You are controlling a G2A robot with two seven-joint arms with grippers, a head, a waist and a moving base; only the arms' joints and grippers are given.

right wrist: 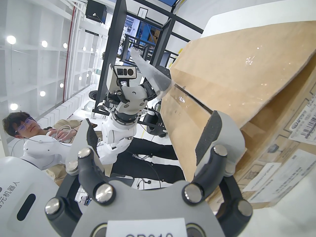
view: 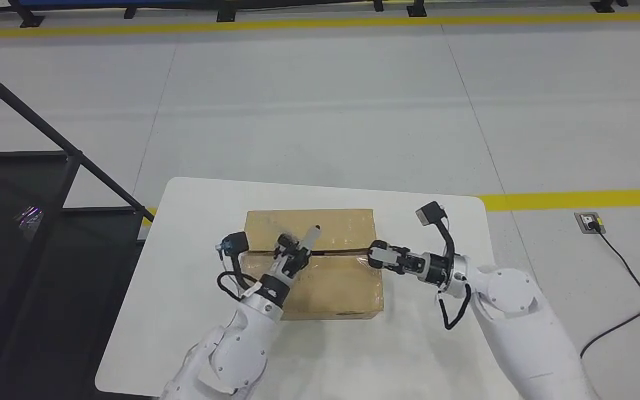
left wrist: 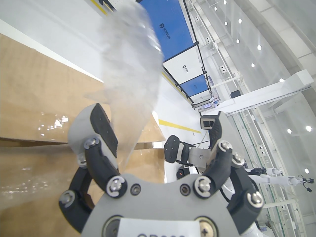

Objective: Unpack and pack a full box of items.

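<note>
Underfoot, pale glossy floor (view: 330,100) crossed by yellow lines; beside it on one side, a black metal frame (view: 40,200).

On that floor, a white counter (view: 430,330), smooth, with rounded corners. Bare margin all round the load, widest along the near edge and to either side.

Near the middle of the counter, a closed box (view: 335,285) of plain brown cardboard, rectangular and flat-topped. Glossy clear tape along the centre seam, wrinkled and catching the light. Slight gap along the seam in the right wrist view.

Over the box top, toward its near left part, the left end effector (left wrist: 159,114). Grey metal links, black ribbed pads, fingers spread wide.

At the right end of the seam, the right end effector (right wrist: 150,122), of the same build and also spread wide. One pad close against the upper edge of the box, the other out in free air beyond the box end; contact impossible to confirm.

Rising between the left fingers, a strip of clear tape (left wrist: 128,62). Translucent and crinkled, tapering upward, its lower end beside one pad (left wrist: 103,129). Whether stuck to that pad, impossible to tell.

On the box end, white printed labels (right wrist: 303,124).
</note>
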